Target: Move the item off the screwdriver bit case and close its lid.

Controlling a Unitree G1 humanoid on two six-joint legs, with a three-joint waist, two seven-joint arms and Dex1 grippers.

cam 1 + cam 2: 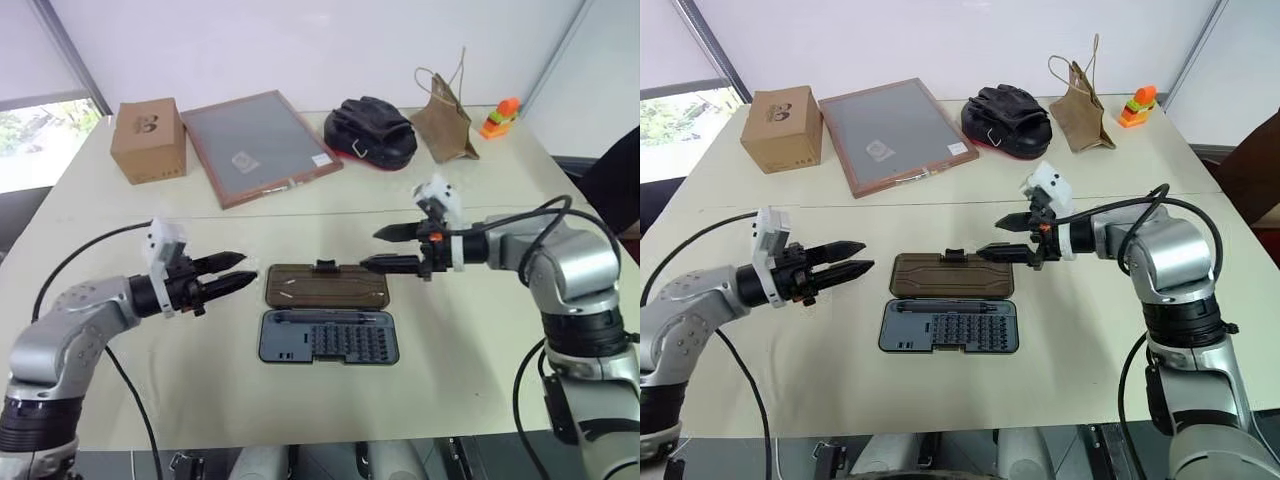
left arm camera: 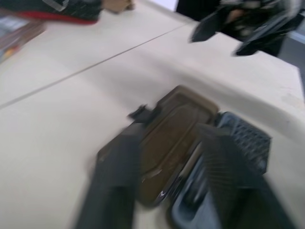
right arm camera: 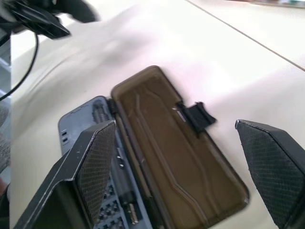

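The screwdriver bit case lies open in the middle of the table. Its brown see-through lid [image 1: 325, 286] is folded flat behind the grey tray [image 1: 330, 337] of bits. A small black latch [image 3: 195, 117] sits on the lid's far edge. I see nothing lying on the lid or the tray. My left gripper [image 1: 247, 268] hovers open just left of the lid, pointing at it. My right gripper [image 1: 370, 250] hovers open at the lid's right end, with one fingertip [image 3: 90, 167] over the tray side and the other beyond the lid.
Along the far side stand a cardboard box [image 1: 148, 140], a framed grey board [image 1: 258, 145], a black bundle [image 1: 370, 132], a brown paper bag [image 1: 445, 120] and an orange toy [image 1: 500, 117]. Bare tabletop surrounds the case.
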